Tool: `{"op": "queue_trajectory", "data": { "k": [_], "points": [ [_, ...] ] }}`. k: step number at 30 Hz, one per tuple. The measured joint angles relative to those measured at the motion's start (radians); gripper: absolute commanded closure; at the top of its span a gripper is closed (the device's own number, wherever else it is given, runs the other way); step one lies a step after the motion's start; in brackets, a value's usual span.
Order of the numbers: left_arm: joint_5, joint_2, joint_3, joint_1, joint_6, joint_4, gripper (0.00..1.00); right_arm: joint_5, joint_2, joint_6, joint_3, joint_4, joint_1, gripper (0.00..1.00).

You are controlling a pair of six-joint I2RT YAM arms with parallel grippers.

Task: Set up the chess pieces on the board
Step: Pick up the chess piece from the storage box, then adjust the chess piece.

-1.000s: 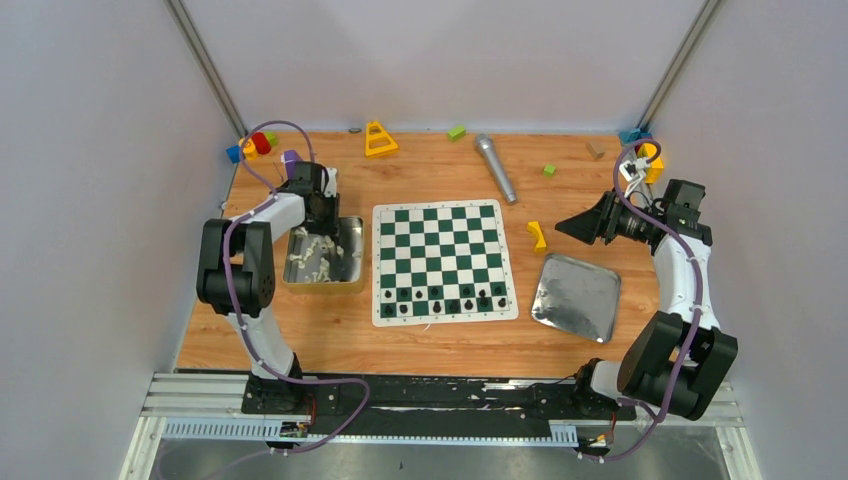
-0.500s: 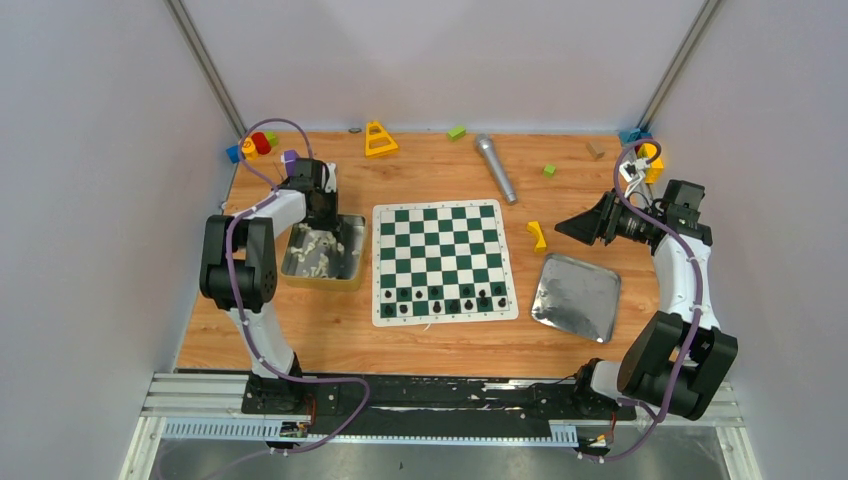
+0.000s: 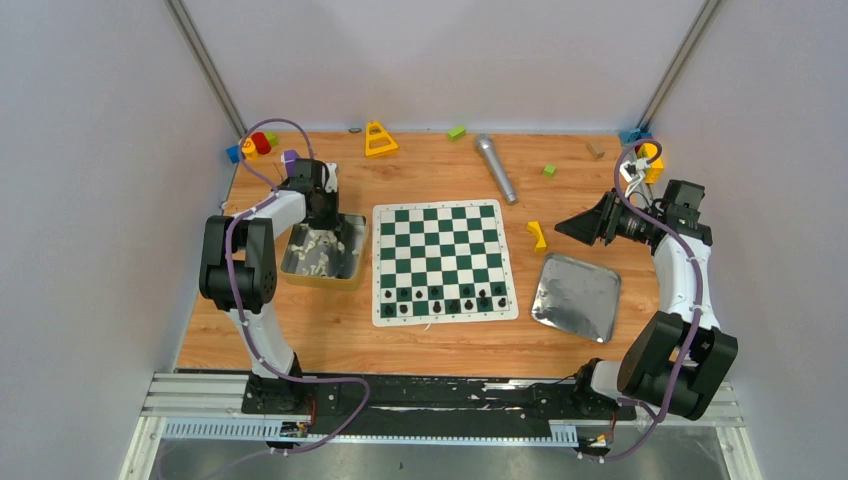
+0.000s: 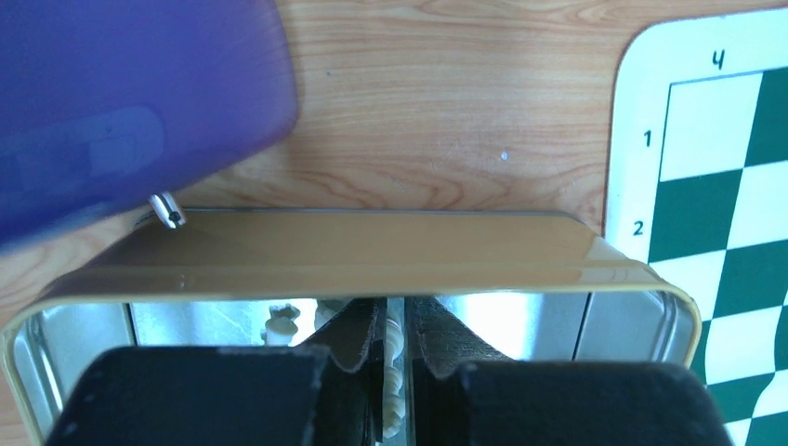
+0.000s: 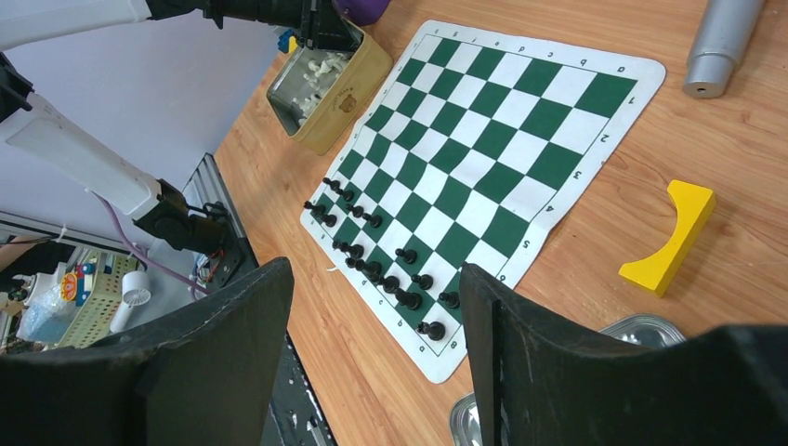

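Gripping a white piece point(image 4: 394, 395) with the left tool point(image 4: 394, 372), fingers point(image 4: 358, 342) nearly together and sunk inside the tin point(image 4: 372, 255), with more white pieces point(image 3: 318, 258) loose around the tips. Judging the step in hand as lifting this piece out and carrying it to the board point(image 3: 440, 240), just to the right of the tool.

Lift straight up first, clearing the tin wall ahead of the fingers before any sideways travel; otherwise risk catching the rim and dragging the tin. Hold the pinch firm but gentle: small smooth plastic, likely to twist or squirt out. Check that only one piece comes up. Then swing right and aim for the board's far rows, bare of pieces, well away from the black pieces point(image 3: 440, 300) standing along the near rows. Set down upright, centred on a square, and open only once the base rests.

Holding the right tool point(image 5: 374, 271) wide open above the desk point(image 3: 420, 170), gripping nothing, with the board off to its left; best left parked there, out of the way.
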Motion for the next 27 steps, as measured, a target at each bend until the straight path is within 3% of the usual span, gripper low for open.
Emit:
{"op": "queue_trajectory", "data": {
  "k": [10,17,27],
  "points": [
    [0.105,-0.183,-0.032,0.0,0.135,-0.076,0.95,0.013,0.002,0.0,0.008,-0.006,0.049,0.33],
    [0.266,-0.354,0.027,-0.042,0.314,-0.217,0.94,0.05,0.069,0.009,0.112,0.01,0.245,0.33],
    [0.313,-0.464,0.176,-0.476,0.512,-0.364,0.95,0.066,0.294,0.101,0.303,0.084,0.571,0.34]
  ]
}}
